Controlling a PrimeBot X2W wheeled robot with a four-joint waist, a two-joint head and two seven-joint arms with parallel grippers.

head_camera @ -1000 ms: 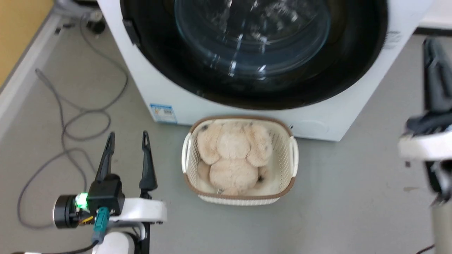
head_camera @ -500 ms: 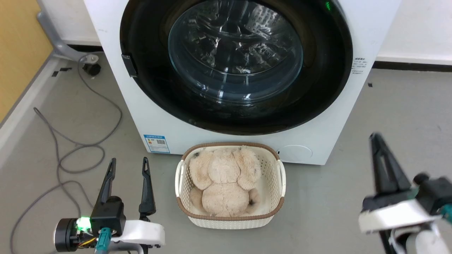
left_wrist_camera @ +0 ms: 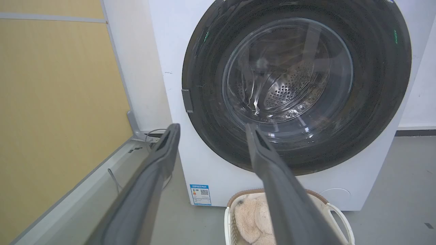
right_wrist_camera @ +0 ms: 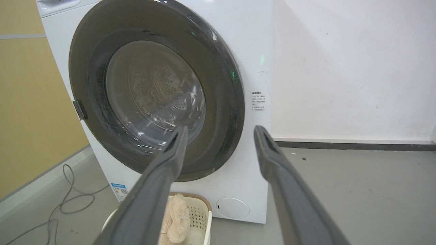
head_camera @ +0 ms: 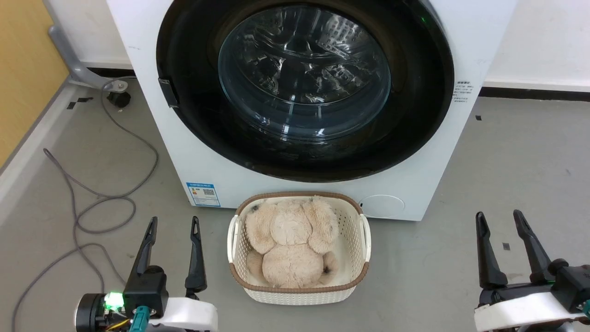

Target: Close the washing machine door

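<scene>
The large round glossy black washing machine door (head_camera: 304, 83) appears shut flush on the white boxy washing machine (head_camera: 184, 147), well ahead of the left pincer (head_camera: 174, 221) and right pincer (head_camera: 498, 214). Both are spread wide and empty, so little seems left to do.

The right pincer (head_camera: 498, 215) has come down from a raised, blurred position at the right edge of the head view, beside the washing machine (head_camera: 203, 152). It now sits at the lower right over the floor (head_camera: 530, 152), well apart from the machine. Its fingers (head_camera: 485, 258), seen as one dark blade half a second ago, now stand apart with nothing between them. The head camera itself has shifted in the same second, so the washing machine door (head_camera: 415, 115) and the basket (head_camera: 298, 296) appear lower and sharper, with more of the door showing.
</scene>
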